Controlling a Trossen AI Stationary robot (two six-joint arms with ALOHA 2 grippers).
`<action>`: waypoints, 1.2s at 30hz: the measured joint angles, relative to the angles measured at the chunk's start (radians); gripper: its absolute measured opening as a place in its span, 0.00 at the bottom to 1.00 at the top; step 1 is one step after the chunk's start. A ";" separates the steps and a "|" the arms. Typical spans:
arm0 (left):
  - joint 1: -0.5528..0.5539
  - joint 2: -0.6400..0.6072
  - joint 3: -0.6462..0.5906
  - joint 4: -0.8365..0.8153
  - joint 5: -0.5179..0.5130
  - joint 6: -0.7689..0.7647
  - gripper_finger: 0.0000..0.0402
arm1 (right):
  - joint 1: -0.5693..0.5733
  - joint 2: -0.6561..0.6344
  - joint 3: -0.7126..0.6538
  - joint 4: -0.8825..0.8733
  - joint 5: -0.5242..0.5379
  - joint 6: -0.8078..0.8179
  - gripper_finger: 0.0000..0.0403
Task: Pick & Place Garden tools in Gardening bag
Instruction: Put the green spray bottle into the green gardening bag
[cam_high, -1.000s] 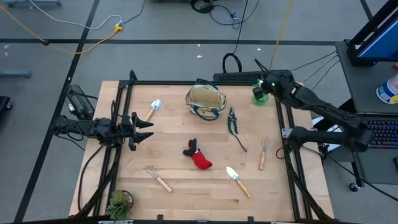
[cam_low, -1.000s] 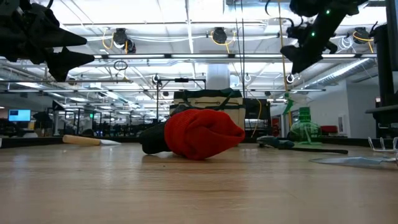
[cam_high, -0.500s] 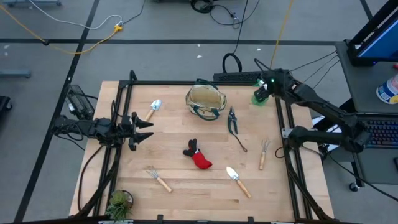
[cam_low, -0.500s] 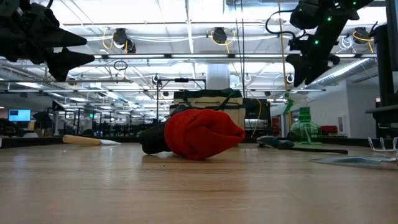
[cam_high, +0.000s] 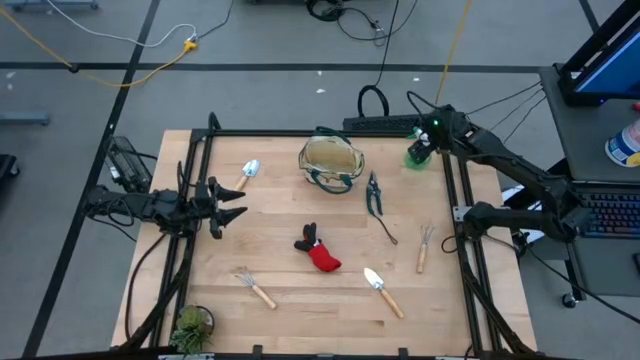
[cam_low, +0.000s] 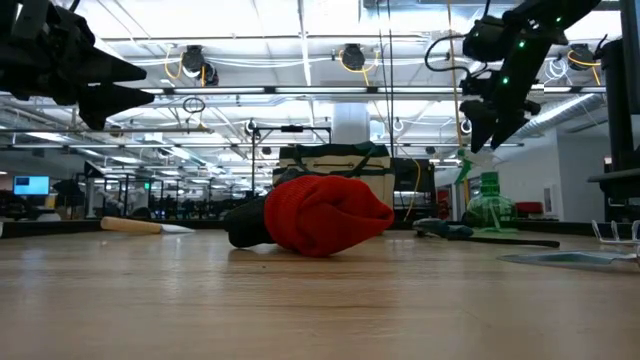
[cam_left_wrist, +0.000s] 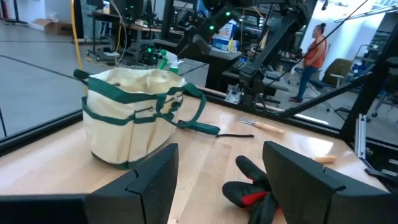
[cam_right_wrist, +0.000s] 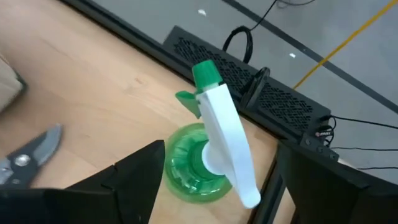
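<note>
On the wooden table (cam_high: 300, 300) lie two silver trowels, two forks, one pair of black shears (cam_high: 374, 194), one red-and-black item (cam_high: 319, 252). At the far right corner, the right gripper (cam_high: 432, 133), fingers spread, hovers directly above the green spray bottle (cam_right_wrist: 208, 149), beside the tan round bag (cam_high: 331, 162). The left gripper (cam_high: 232, 205) waits, released, at the left edge.

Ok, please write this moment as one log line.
right gripper: open, above spray bottle | left gripper: open, idle at left edge | bag: no tools visible inside
</note>
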 joint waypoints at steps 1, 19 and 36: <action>0.000 0.000 0.000 0.000 0.000 0.000 0.60 | -0.006 0.014 0.000 0.008 -0.001 -0.010 0.75; 0.000 0.000 0.000 0.001 0.000 -0.013 0.60 | -0.068 0.190 0.000 0.083 -0.003 -0.073 0.75; 0.000 0.000 0.000 0.001 -0.001 -0.008 0.60 | -0.068 0.202 0.000 0.100 -0.004 -0.065 0.45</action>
